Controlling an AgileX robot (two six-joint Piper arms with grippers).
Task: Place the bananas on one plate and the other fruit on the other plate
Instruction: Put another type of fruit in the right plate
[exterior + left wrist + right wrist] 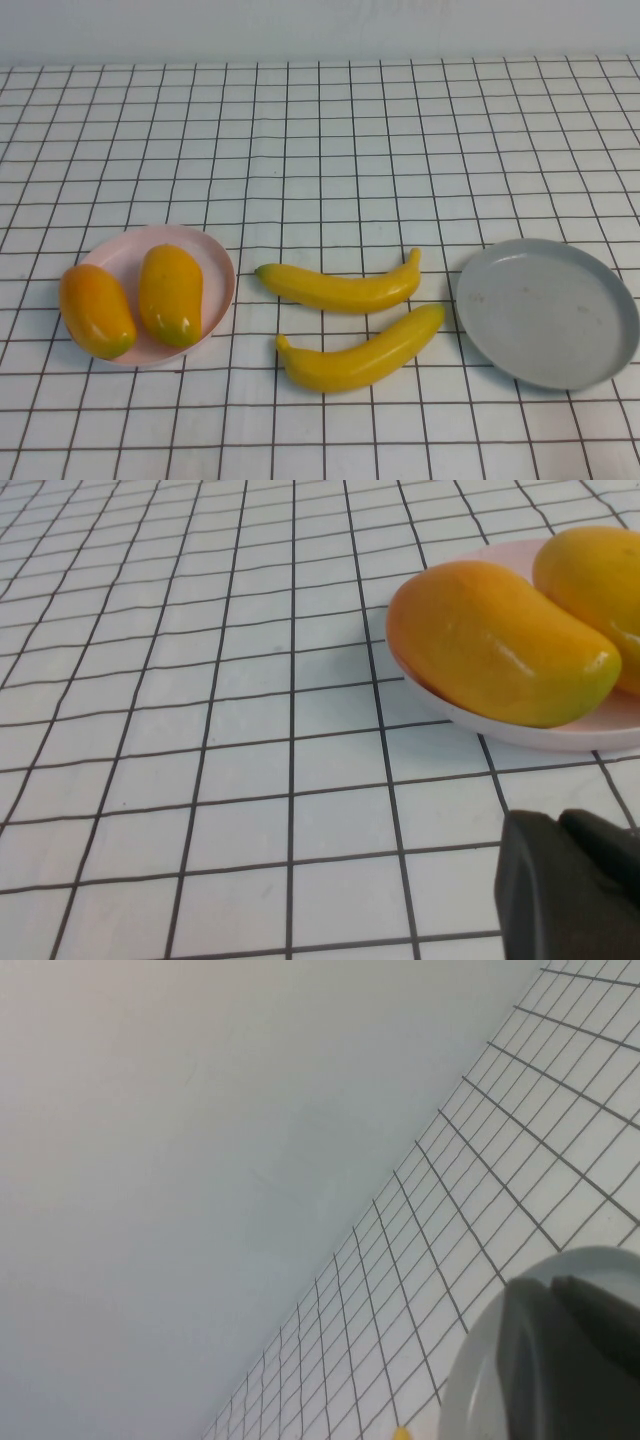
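Two bananas lie side by side on the checked cloth in the middle of the high view, one farther (340, 288) and one nearer (362, 356). Two mango-like fruits (96, 310) (170, 294) rest on the pink plate (215, 262) at the left. The grey plate (548, 312) at the right holds nothing. Neither gripper shows in the high view. My left gripper (560, 825) is shut and empty, hovering over the cloth near the pink plate (540, 735) and a mango (495, 640). My right gripper (555, 1285) is shut and empty in front of the grey plate.
The white cloth with a black grid (320, 150) covers the whole table, with a pale wall behind it. A yellow banana tip (400, 1433) shows at the edge of the right wrist view.
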